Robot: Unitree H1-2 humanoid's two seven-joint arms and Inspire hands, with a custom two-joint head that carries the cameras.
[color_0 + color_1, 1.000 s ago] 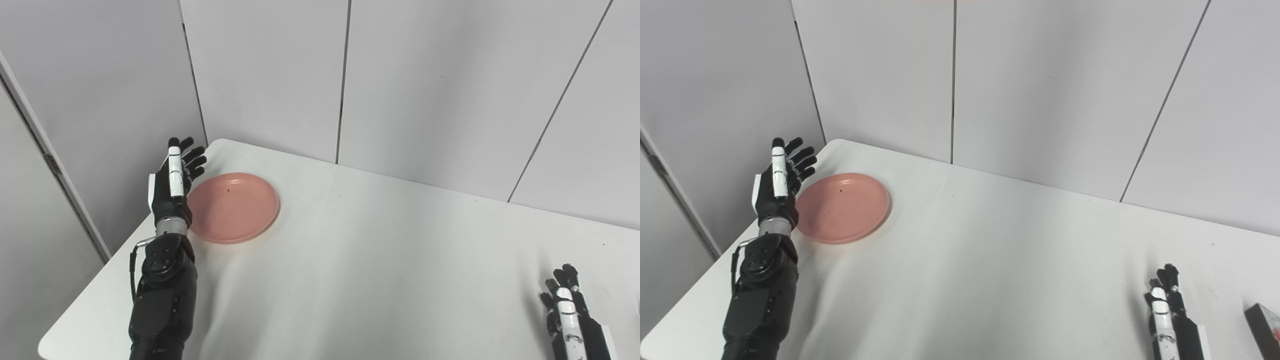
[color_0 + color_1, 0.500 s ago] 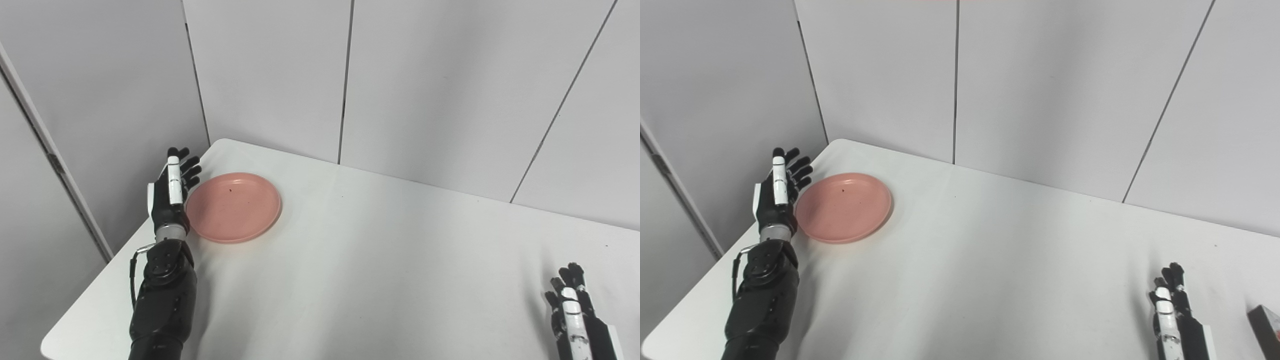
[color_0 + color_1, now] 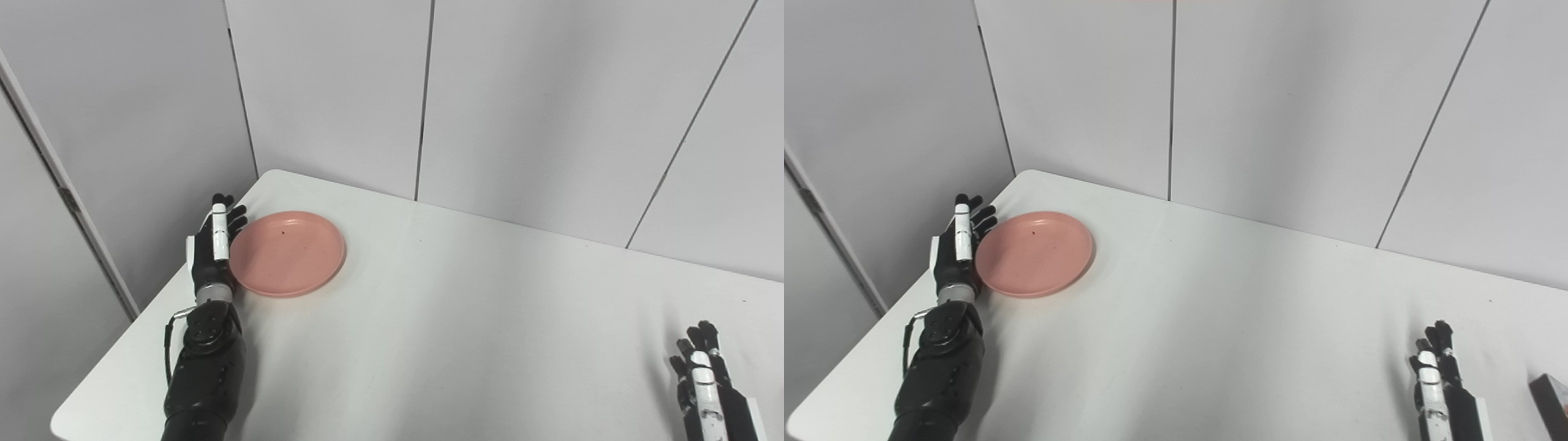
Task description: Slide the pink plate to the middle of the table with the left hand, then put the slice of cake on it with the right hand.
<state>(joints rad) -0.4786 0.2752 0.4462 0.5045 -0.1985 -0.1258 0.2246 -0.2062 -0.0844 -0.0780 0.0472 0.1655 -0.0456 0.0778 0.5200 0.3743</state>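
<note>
A pink plate (image 3: 286, 253) lies flat near the far left corner of the white table (image 3: 465, 331). My left hand (image 3: 211, 248) stands edge-on above the table by the plate's left rim, fingers straight and apart, holding nothing; whether it touches the rim I cannot tell. My right hand (image 3: 1439, 392) is held open above the table's near right, fingers pointing away from me. A dark slice of cake (image 3: 1552, 401) with a red spot shows only at the right edge of the right eye view, just right of that hand.
Grey wall panels (image 3: 429, 98) rise close behind the table's far edge. The table's left edge runs just beside my left forearm (image 3: 205, 373), with a drop to the floor past it.
My left hand has come down a little but is still above the table, beside the plate's left rim. The plate has not moved. The right hand has stayed put.
</note>
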